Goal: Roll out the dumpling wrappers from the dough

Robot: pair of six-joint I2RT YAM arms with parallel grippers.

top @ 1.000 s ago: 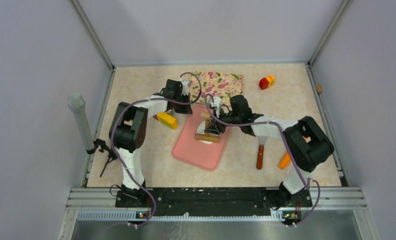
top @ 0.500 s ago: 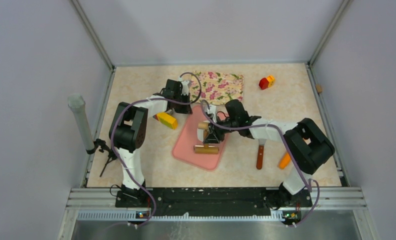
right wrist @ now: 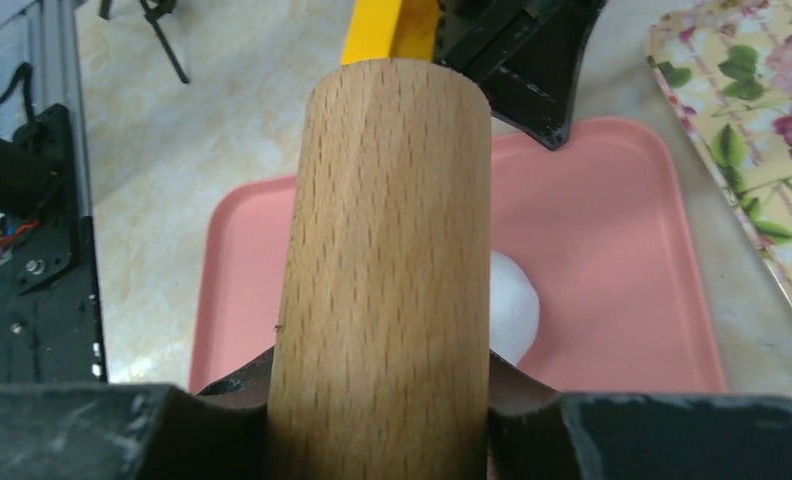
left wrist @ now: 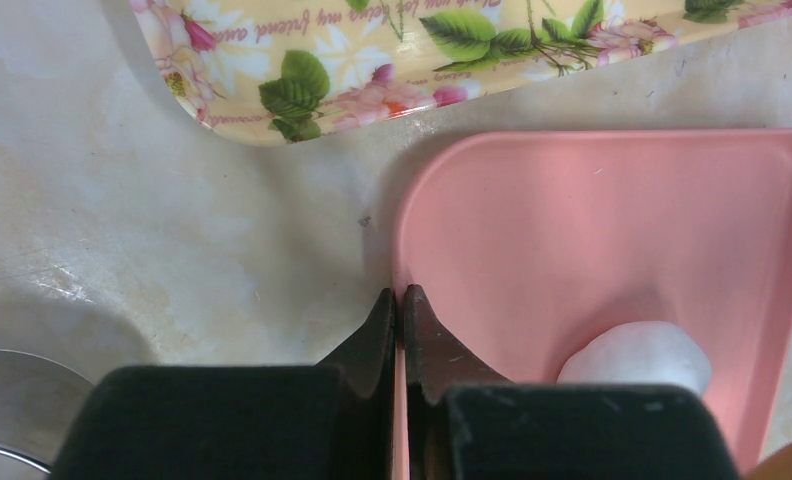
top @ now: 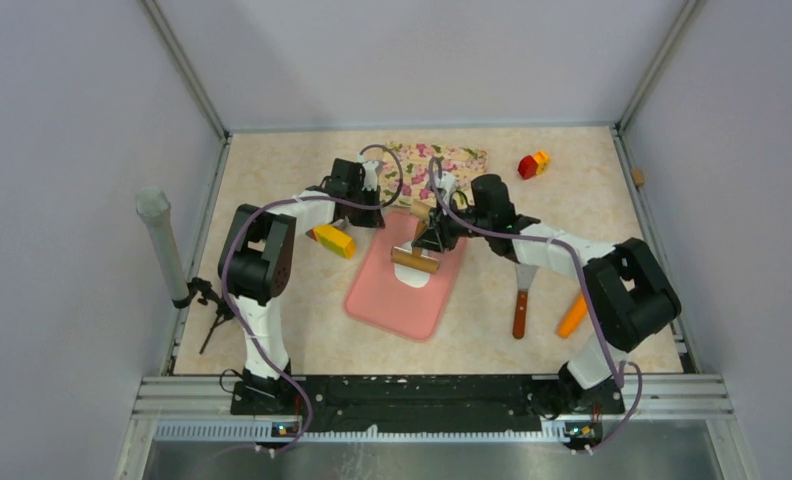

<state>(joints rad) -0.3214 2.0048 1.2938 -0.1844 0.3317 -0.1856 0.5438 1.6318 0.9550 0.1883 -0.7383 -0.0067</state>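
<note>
The dough, a soft white lump [top: 412, 278], lies on the pink mat [top: 382, 305]. My right gripper [top: 429, 240] is shut on a wooden rolling pin [top: 415, 260] that is held up above the dough. In the right wrist view the pin [right wrist: 387, 250] covers most of the dough [right wrist: 514, 305]. My left gripper [left wrist: 400, 300] is shut on the pink mat's edge [left wrist: 427, 200], with the dough [left wrist: 637, 355] to its right. No dumpling wrappers are in view.
A floral tray [top: 442, 165] lies behind the mat. A yellow and red block [top: 334, 240] sits by the left arm, a metal ring [left wrist: 2, 400] beside it. A brown-handled spatula [top: 520, 310], an orange piece [top: 570, 320] and a red-yellow block [top: 532, 163] lie to the right.
My right gripper rolled the pin toward the near end of the mat, then lifted it back above the dough. The left gripper has stayed on the mat's edge.
</note>
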